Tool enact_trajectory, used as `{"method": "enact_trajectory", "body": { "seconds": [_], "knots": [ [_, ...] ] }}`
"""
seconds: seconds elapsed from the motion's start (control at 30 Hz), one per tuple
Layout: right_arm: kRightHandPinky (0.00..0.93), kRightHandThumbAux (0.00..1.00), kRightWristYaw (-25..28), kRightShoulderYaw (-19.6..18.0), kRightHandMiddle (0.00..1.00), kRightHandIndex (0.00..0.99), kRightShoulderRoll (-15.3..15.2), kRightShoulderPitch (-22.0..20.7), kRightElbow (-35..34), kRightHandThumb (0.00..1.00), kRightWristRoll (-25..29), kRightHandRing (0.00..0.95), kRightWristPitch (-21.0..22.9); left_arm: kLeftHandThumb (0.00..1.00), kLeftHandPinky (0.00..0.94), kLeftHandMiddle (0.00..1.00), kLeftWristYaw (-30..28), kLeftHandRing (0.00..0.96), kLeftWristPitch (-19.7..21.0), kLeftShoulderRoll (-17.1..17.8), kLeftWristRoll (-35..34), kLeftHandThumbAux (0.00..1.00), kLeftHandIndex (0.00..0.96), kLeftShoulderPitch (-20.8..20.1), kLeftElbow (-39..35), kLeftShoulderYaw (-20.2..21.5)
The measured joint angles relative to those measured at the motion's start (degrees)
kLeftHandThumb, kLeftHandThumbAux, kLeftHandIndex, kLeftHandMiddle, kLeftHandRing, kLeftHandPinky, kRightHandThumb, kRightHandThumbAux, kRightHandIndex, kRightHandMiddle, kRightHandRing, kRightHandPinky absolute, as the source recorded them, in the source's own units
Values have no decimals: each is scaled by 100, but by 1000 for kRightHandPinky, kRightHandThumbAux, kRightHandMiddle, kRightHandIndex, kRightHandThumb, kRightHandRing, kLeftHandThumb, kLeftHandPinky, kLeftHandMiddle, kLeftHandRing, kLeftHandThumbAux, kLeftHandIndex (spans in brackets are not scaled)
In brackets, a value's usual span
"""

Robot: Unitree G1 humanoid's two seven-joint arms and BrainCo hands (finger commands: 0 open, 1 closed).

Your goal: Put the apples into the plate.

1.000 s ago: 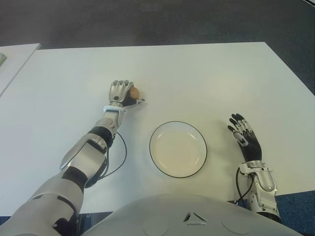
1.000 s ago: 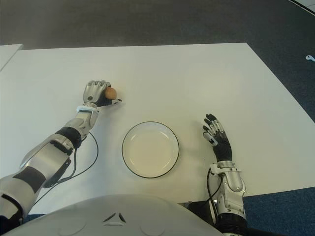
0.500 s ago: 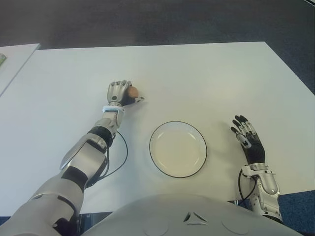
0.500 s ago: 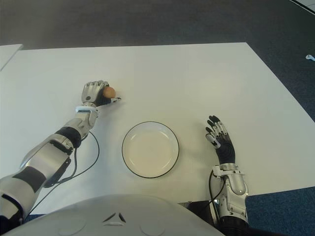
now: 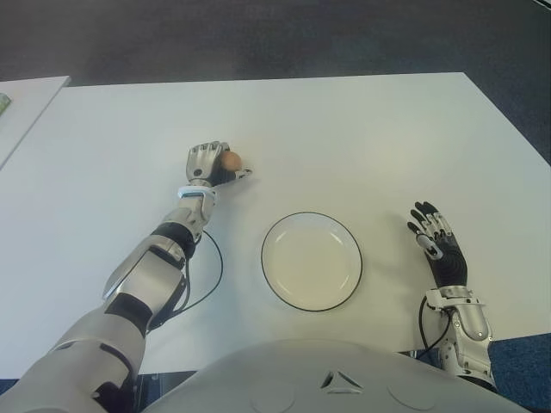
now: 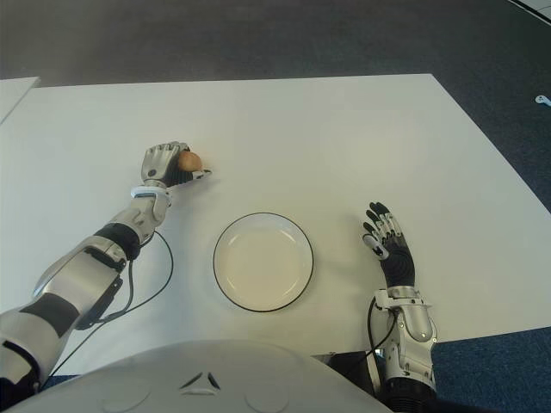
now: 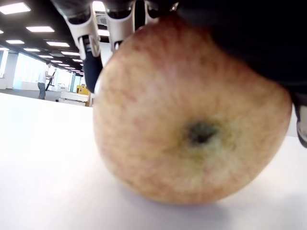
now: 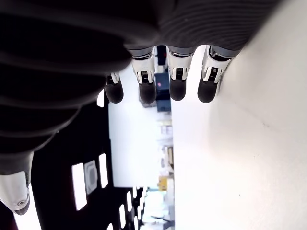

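Since a second ago the right hand [image 5: 439, 247] has hardly moved and still shows just right of the plate [image 5: 312, 261], near the table's front edge, while the left hand has barely shifted at all. Right hand's fingers [image 8: 175, 79] are spread out straight and holding nothing, you can see them fanned over the white table [image 5: 362, 138] in its own wrist view.

Left hand [image 5: 211, 163] is up beyond the plate and off to its left, fingers curled around the apple [image 5: 231, 160]. Pretty sure it's clamped on it: the wrist view is basically all apple [image 7: 192, 124], reddish-yellow with the little dark dimple facing the camera, fingertips [image 7: 120, 28] hooked over the far side. The apple's underside looks like it's sitting on the table surface, with a soft shadow right under it.

So the apple is well apart from the plate, not in it yet. Plate itself is white with a thin dark rim, sitting right in front of the robot's torso with nothing on it. A dark cable [image 5: 207, 275] loops along the left forearm, left of the plate.
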Motion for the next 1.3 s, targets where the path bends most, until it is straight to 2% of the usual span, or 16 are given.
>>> {"method": "enact_trajectory", "body": {
  "seconds": [0.57, 1.1, 1.3],
  "knots": [
    [0, 524, -2, -91, 93, 65, -4, -69, 92, 63, -13, 30, -22, 749, 781, 837, -6, 832, -177, 48, -90, 698, 443, 51, -66, 13],
    [11, 531, 59, -116, 111, 73, -25, -151, 236, 70, -18, 55, -100, 749, 762, 852, -39, 837, -171, 319, 52, 698, 442, 470, -1191, -47],
    [21, 534, 105, -116, 116, 80, -21, -159, 239, 71, -3, 63, -101, 749, 765, 854, -416, 840, -70, 461, 209, 698, 442, 560, -1747, -68]
  ]
}}
